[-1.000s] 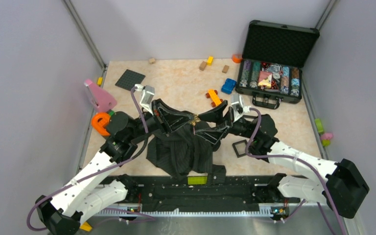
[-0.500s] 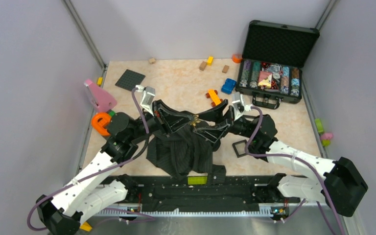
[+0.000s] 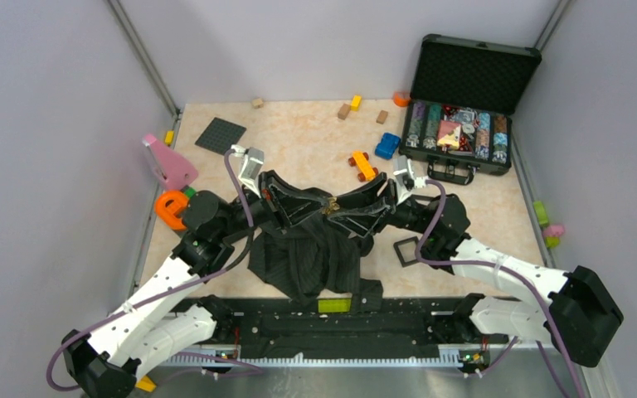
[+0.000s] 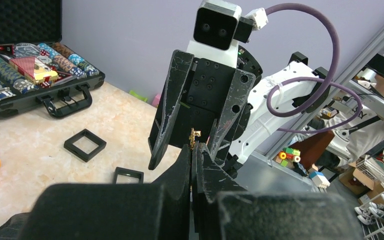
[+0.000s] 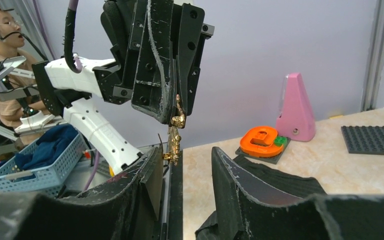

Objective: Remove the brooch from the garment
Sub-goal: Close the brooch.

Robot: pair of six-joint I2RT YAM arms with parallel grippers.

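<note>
Nearest the arm bases, the shirt (image 3: 303, 261) lies crumpled on the table (image 3: 299, 145); above it the left claw (image 5: 176, 114) is clamped tight on the gold brooch (image 5: 173, 137), which hangs free; the right claw (image 5: 186, 155) faces it, jaws apart on either side of the brooch; farther back sits an open case (image 3: 464, 124).

Overhead, frame centre: the tiny shiny gold metal brooch (image 3: 330, 203) is a mere speck, shape unreadable. Left wrist view: its lower part hides behind the left gripper (image 4: 192, 150). The dark charcoal pinstriped shirt (image 3: 299, 261) lies partly buried under both arms.
</note>
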